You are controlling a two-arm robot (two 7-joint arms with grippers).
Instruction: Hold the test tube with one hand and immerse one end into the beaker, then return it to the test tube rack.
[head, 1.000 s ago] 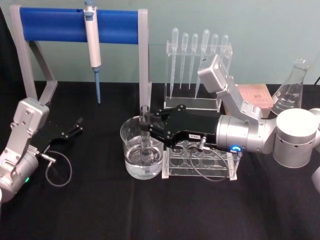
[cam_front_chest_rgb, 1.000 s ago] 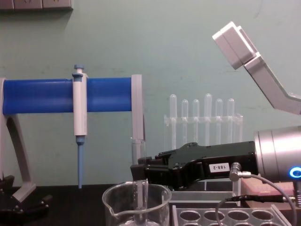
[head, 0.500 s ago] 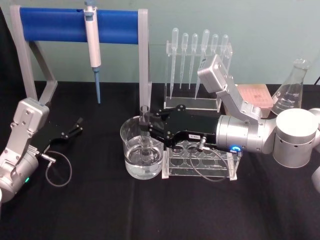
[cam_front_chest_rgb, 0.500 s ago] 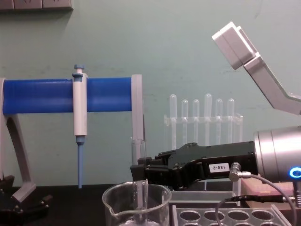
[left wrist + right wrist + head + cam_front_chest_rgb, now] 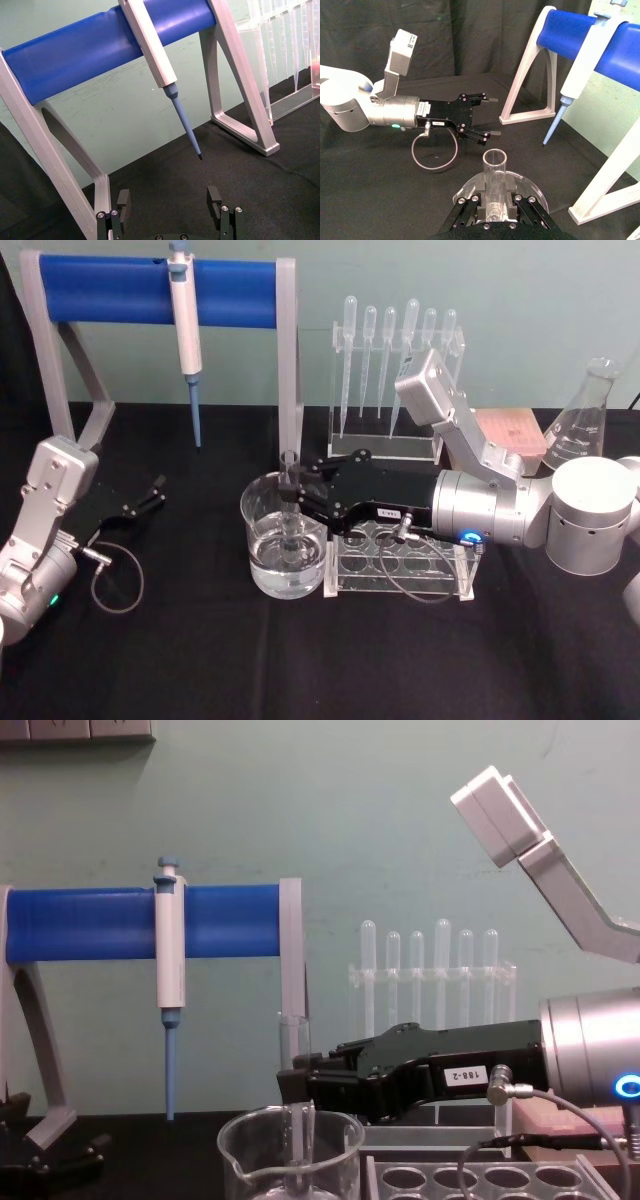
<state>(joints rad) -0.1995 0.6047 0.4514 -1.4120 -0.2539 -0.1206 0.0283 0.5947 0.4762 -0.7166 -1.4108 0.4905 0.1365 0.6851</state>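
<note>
While its silver wrist lies level over the clear rack [image 5: 350,575], the right gripper [image 5: 292,502] reaches sideways toward the robot's left, its fingers clamped on the test tube [image 5: 290,462] about midway up its length. The tube stands upright, with its open rim above the fingers and its lower part down inside the beaker [image 5: 262,570]. The beaker sits directly beneath the fingertips, just beside the rack's end. Clear liquid fills the lower part of the beaker and the tube's bottom end dips into it; how deep is hard to make out through the glass. A cable [image 5: 464,1160] loops from the wrist across the rack's holes.

Behind the gripper stands a holder of 6 bulb-topped pipettes [image 5: 388,340]. Off beyond the fingertips, a blue-barred frame [image 5: 110,290] carries the white-and-blue pipettor [image 5: 185,330]. Back past the wrist are a pink box [image 5: 510,430] and a conical flask [image 5: 578,430]. Well away from the right gripper, on the far side of the beaker, the left gripper [image 5: 152,493] sits low over the black table [image 5: 300,660] with its 2 fingers spread wide. The chest view's lower edge cuts off the beaker's base and the tube's bottom.
</note>
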